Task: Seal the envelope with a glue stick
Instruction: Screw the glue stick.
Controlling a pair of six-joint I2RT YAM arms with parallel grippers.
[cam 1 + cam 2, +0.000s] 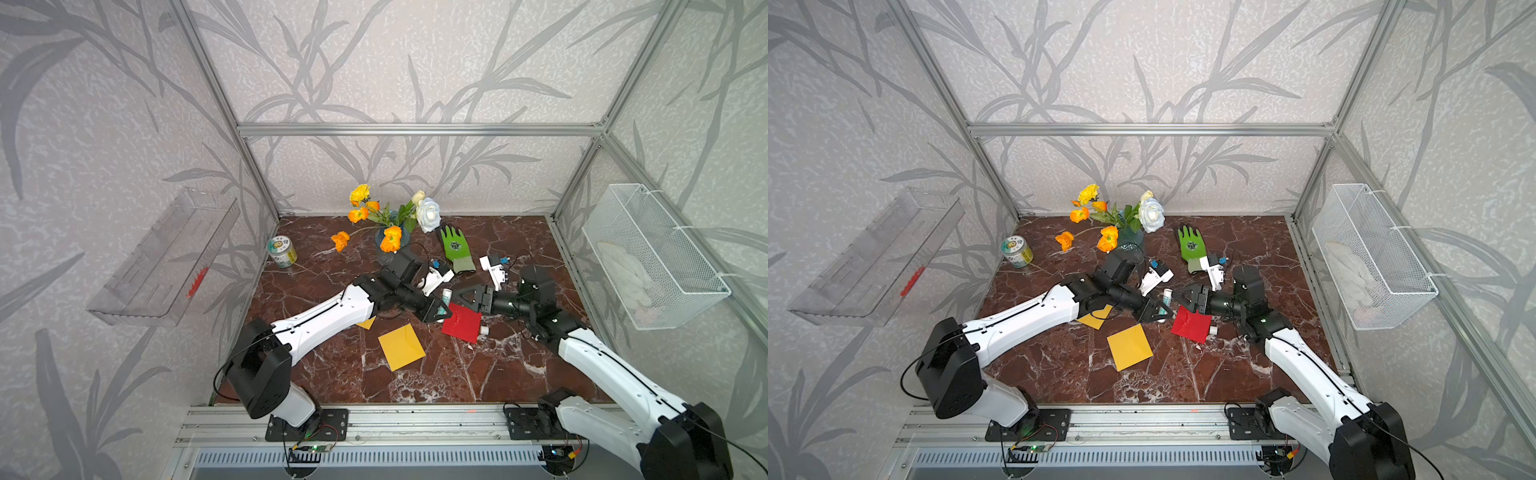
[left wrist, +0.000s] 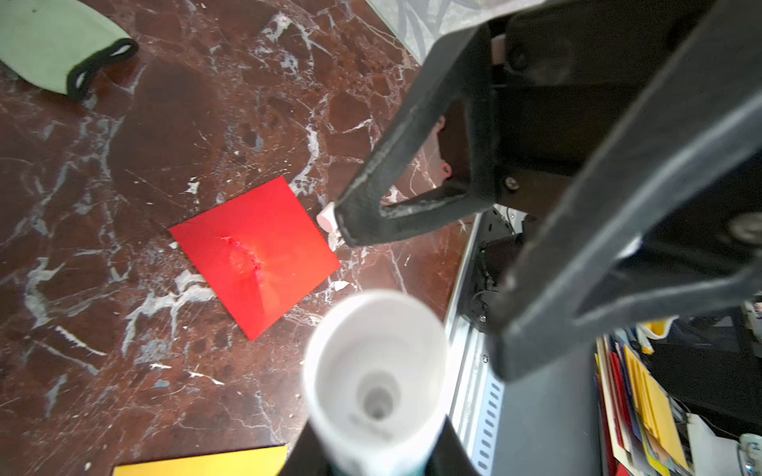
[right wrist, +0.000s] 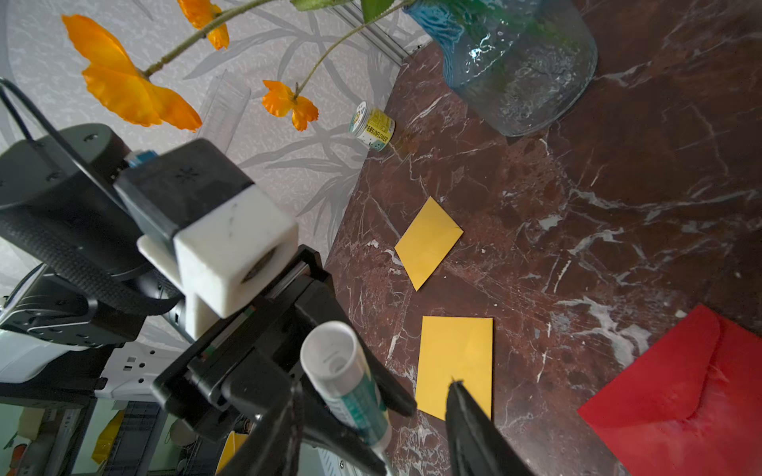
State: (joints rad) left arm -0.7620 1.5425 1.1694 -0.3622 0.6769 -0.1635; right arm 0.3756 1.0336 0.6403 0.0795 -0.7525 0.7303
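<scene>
- The left end effector (image 1: 439, 311) is clamped on the lower body of the glue stick (image 1: 447, 296) and holds it roughly upright above the tabletop (image 1: 415, 382), just past the red envelope (image 1: 461, 322).
- The top of the stick is open, and the left wrist view looks straight down into the white tube. So uncapping looks done.
- A small white cap (image 1: 484, 330) lies on the tabletop, touching the red envelope's edge. I'm guessing it's the stick's.
- The right end effector (image 1: 459, 296) sits right beside the stick with its jaws apart and nothing in them. It isn't touching the tube as far as I can see.
- The red envelope lies flat with its flap folded down, and there's a scuffed, shiny patch in the middle. I honestly can't tell if that's glue or whether the flap is stuck.
- Two yellow envelopes (image 1: 401, 347) lie nearby, one half under the left arm, and nothing is touching either.
- My read is early-to-mid: stick in hand and open. Getting glue under the flap, pressing it shut and probably recapping all look left.
</scene>
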